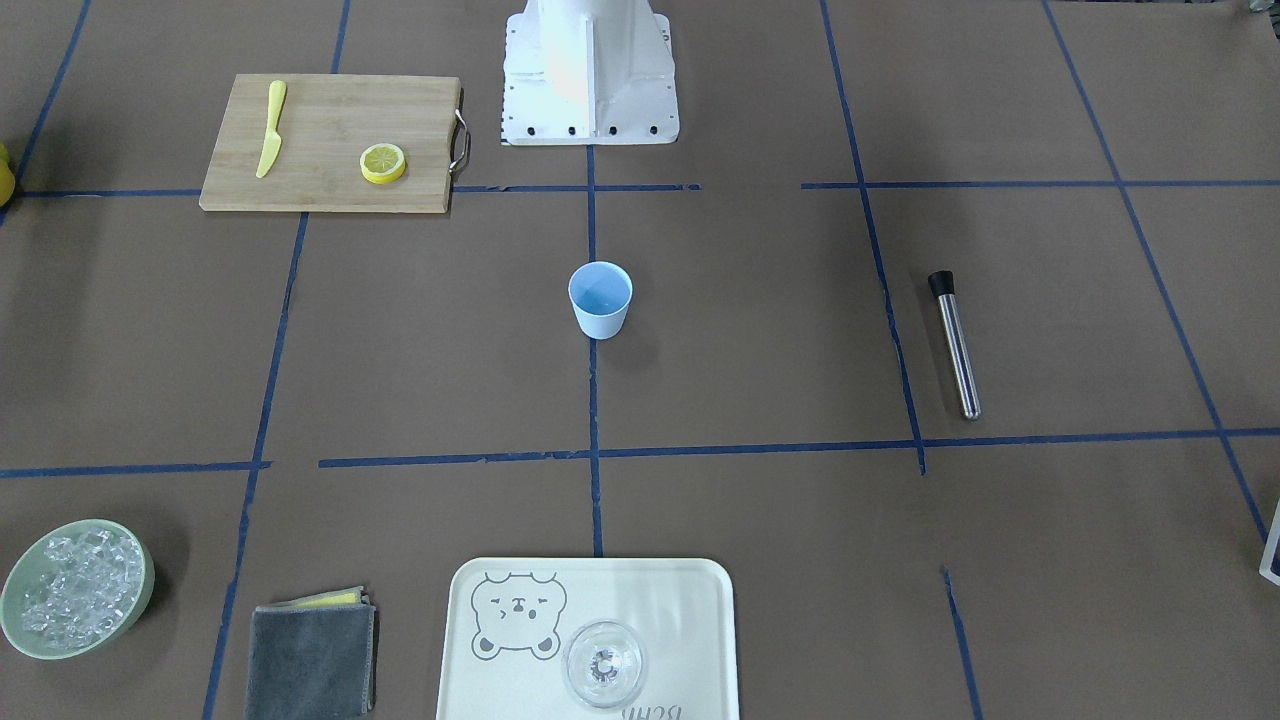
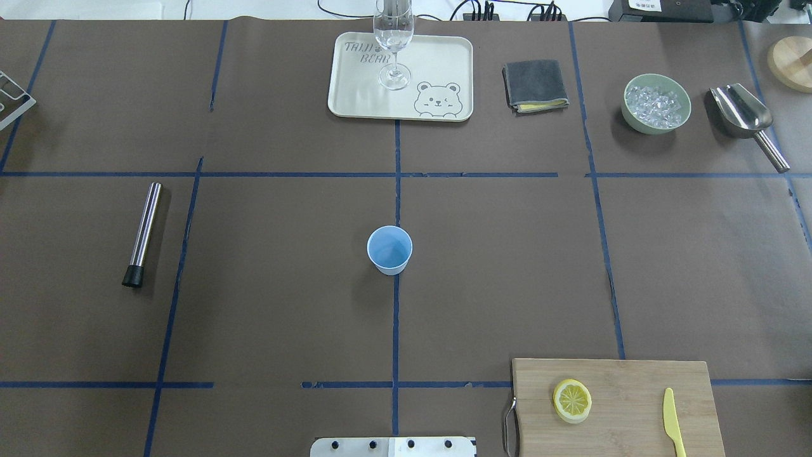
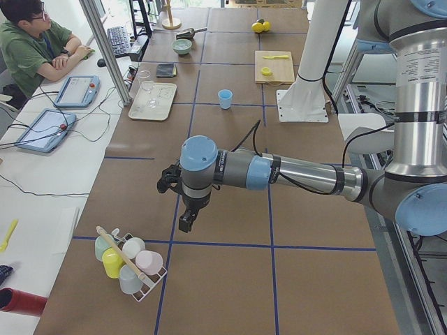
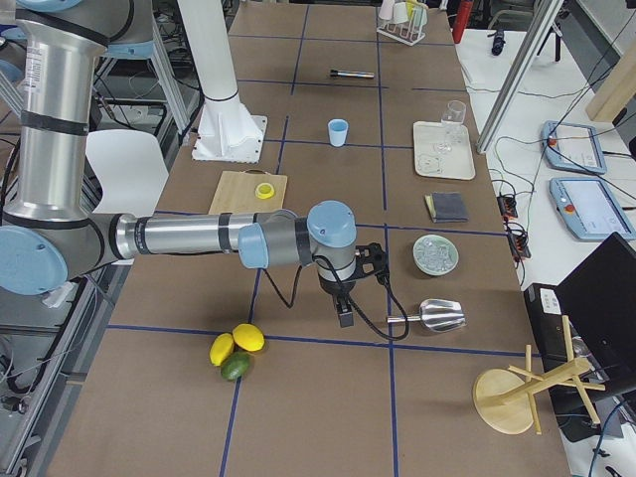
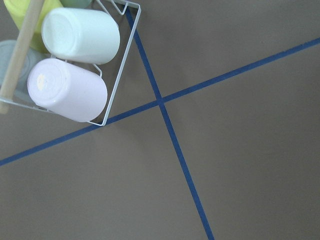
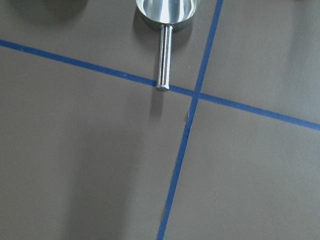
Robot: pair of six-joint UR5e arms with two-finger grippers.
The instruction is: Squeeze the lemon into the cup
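A lemon slice (image 2: 572,400) lies flat on the wooden cutting board (image 2: 634,387) at the robot's near right; it also shows in the front view as the lemon (image 1: 383,162). The light-blue cup (image 2: 389,249) stands upright at the table's centre, with nothing visible inside it. Neither arm reaches the overhead or front views. My left gripper (image 3: 186,222) hangs over the table's left end, far from the cup. Over the right end hangs my right gripper (image 4: 344,316). Both are open.
A yellow knife (image 2: 673,422) lies on the board. Farther off are a metal muddler (image 2: 143,233), a tray (image 2: 355,95) with a glass (image 2: 393,44), a grey cloth (image 2: 535,85), an ice bowl (image 2: 656,103) and a scoop (image 2: 747,120). A cup rack (image 3: 129,262) stands below the left gripper.
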